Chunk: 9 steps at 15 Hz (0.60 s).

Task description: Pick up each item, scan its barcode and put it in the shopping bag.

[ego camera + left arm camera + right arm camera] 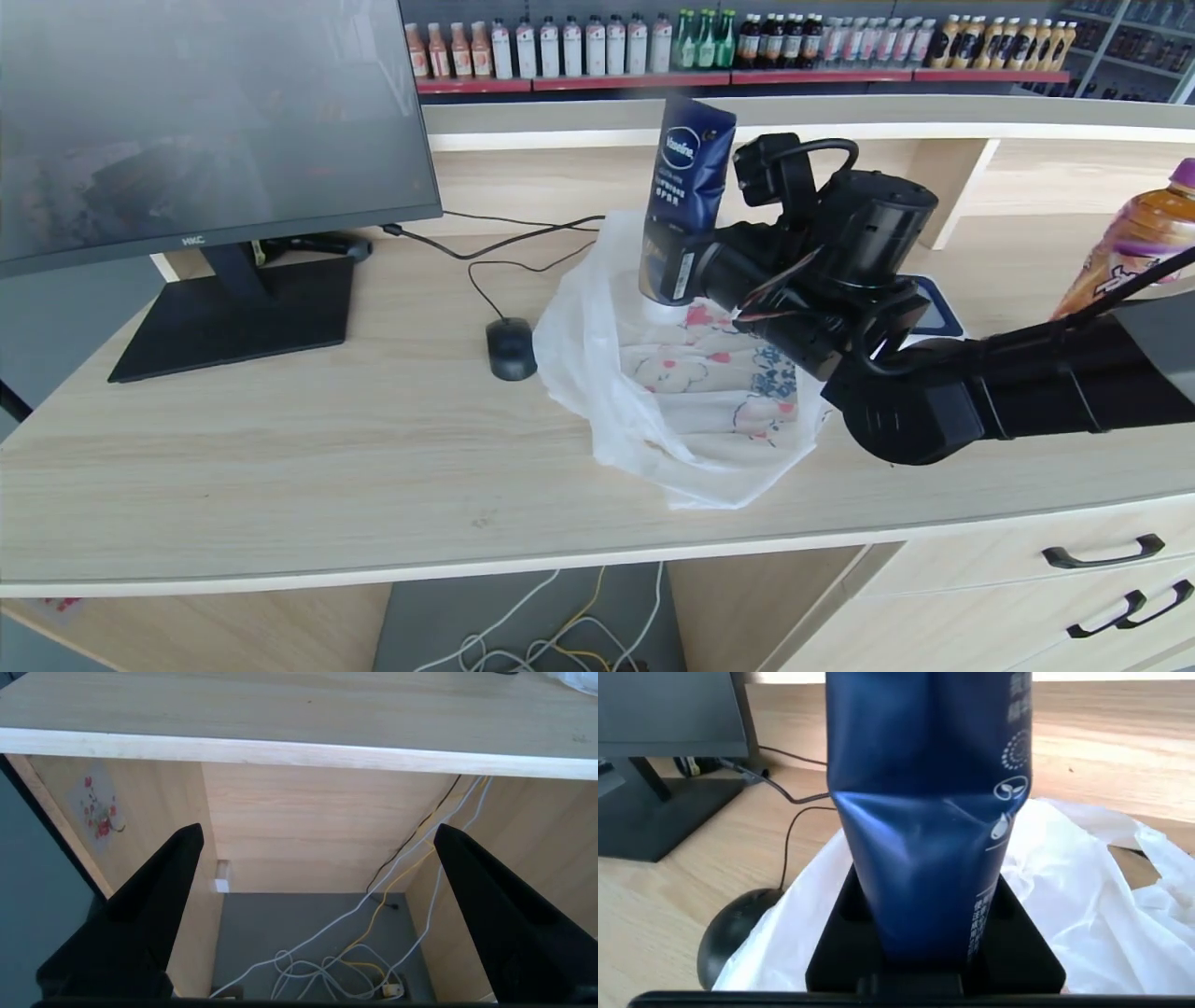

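One dark blue plastic tube, clamped upright by the right gripper, hangs at 12 o'clock over the white plastic shopping bag; the left gripper is spread.

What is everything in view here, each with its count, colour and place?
counter: one, light wood, across the foreground
shopping bag: one, white with flower print, mid-counter
tube: one, dark blue, gripped upright above the bag
orange bottle: one, purple cap, right edge
mouse: one, black, left of the bag
monitor: one, black, counter's left
shelf bottles: many, mixed colours, red shelf behind
cables: several, white and yellow, floor under the counter
drawers: several, light wood, black handles, lower right
right gripper: one, black, shut on the tube
left gripper: one, black, open, in front of the counter
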Motion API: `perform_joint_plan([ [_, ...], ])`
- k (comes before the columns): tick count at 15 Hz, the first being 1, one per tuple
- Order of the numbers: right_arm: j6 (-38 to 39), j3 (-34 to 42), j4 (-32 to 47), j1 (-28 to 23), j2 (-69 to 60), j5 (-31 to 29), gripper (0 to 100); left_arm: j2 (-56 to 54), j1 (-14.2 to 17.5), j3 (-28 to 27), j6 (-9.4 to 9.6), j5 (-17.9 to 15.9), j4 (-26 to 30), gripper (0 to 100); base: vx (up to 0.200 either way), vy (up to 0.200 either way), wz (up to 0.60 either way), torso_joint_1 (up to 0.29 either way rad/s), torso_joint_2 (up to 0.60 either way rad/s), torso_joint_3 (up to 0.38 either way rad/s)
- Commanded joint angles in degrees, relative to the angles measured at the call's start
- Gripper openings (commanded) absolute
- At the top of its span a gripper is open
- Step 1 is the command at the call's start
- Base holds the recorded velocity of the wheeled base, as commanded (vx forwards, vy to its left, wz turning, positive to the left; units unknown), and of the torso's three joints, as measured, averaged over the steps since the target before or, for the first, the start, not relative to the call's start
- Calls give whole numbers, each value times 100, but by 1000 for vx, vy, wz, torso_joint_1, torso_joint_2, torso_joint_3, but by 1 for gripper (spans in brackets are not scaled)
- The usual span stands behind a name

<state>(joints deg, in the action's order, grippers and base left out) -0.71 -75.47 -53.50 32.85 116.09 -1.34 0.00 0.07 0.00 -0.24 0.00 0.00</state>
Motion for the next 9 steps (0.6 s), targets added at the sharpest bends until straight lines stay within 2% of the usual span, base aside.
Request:
perform_joint_plan([
  [1,0,50,-20,-25,168,11,0,0,1,0,-2,0,0,100,0,0,0,0,0,0],
  [9,0,243,-187,-33,388,20,0,0,1,0,-2,0,0,100,0,0,0,0,0,0],
])
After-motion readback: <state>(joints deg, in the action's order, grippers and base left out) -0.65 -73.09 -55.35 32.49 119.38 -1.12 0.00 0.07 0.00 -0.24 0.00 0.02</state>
